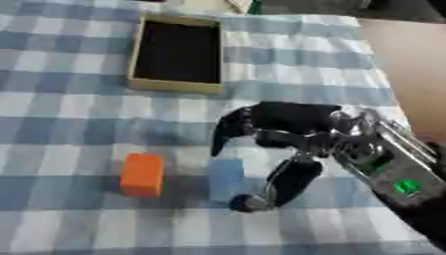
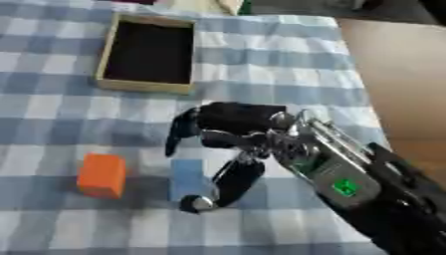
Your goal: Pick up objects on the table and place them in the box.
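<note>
The right hand (image 1: 300, 132) hangs fingers spread wide around the upright blue block (image 1: 226, 178), thumb beside it, not yet closed

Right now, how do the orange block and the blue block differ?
The orange block stands free, left of the blue block; the right hand arches over the blue one, not yet closed on it. Orange is vivid, blue pale like the cloth. Both stand upright on the checked tablecloth, outside the box.
</note>
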`<state>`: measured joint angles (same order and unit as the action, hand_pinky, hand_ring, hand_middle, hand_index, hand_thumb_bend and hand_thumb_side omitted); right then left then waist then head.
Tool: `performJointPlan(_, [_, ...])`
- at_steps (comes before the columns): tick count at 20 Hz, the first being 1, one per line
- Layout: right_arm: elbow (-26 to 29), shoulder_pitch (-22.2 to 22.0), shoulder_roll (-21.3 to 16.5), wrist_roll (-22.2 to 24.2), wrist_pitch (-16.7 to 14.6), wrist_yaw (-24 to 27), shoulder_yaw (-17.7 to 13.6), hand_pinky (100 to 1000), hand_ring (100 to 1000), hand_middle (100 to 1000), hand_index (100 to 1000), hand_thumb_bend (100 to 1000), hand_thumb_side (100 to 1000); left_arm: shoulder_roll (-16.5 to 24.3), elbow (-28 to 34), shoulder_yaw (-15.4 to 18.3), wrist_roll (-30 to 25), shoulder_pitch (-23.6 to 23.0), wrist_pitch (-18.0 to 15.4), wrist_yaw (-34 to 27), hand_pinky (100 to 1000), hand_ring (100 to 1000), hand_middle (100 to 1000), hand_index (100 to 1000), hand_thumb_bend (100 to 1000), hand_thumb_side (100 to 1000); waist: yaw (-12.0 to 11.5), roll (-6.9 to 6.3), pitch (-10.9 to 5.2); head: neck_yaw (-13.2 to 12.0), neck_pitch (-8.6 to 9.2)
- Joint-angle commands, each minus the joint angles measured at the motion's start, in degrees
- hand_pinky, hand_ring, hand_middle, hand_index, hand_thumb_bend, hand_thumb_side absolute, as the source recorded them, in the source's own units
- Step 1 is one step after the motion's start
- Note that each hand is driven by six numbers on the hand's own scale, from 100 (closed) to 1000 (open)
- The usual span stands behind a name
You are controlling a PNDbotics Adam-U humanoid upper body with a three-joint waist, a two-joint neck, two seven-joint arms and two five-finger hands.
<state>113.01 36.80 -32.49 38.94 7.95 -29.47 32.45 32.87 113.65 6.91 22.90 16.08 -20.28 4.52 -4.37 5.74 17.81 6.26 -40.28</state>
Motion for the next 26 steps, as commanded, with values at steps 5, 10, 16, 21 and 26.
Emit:
performJointPlan(5, [0.02, 0.66, -0.39, -0.47, -0.01, -0.42, -0.87, 921, 916, 775, 785, 443, 396, 1.6, 0.94, 0.43, 0.02, 0.79, -0.16, -0.27, 729, 683, 635, 778, 172, 851, -0.14, -0.3, -1.32, 0.19, -0.33])
performJointPlan(10, [-0.16, 0.77, -0.45, -0.49, 0.01, -0.48, -0.79, 921, 916, 775, 786, 457, 399, 1.64, 0.94, 0.44, 0.02, 0.81, -0.17, -0.3, 730, 683, 635, 778, 172, 850, -0.21, -0.26, -1.35, 0.22, -0.21])
performJointPlan(16, [-1.95, 0.82, -0.1, -0.95, -0.28, -2.71, -0.54, 918, 919, 780, 792, 485, 407, 1.59, 0.94, 0.41, -0.01, 0.86, -0.17, -0.32, 729, 682, 635, 778, 170, 851, -0.3, -0.31, -1.22, 0.35, -0.25])
performJointPlan(21, [-3.67, 0.66, 0.31, -1.61, -1.0, -4.8, 0.06, 917, 921, 781, 795, 517, 403, 1.53, 0.94, 0.39, -0.06, 0.8, -0.12, -0.29, 729, 682, 635, 778, 168, 851, -0.3, -0.24, -1.17, 0.38, -0.36])
performJointPlan(26, [-4.94, 0.62, 0.89, -2.15, -1.38, -6.69, 0.44, 915, 921, 776, 795, 526, 405, 1.48, 0.94, 0.37, -0.11, 0.78, -0.09, -0.31, 729, 681, 634, 778, 167, 852, -0.32, -0.22, -1.18, 0.5, -0.18])
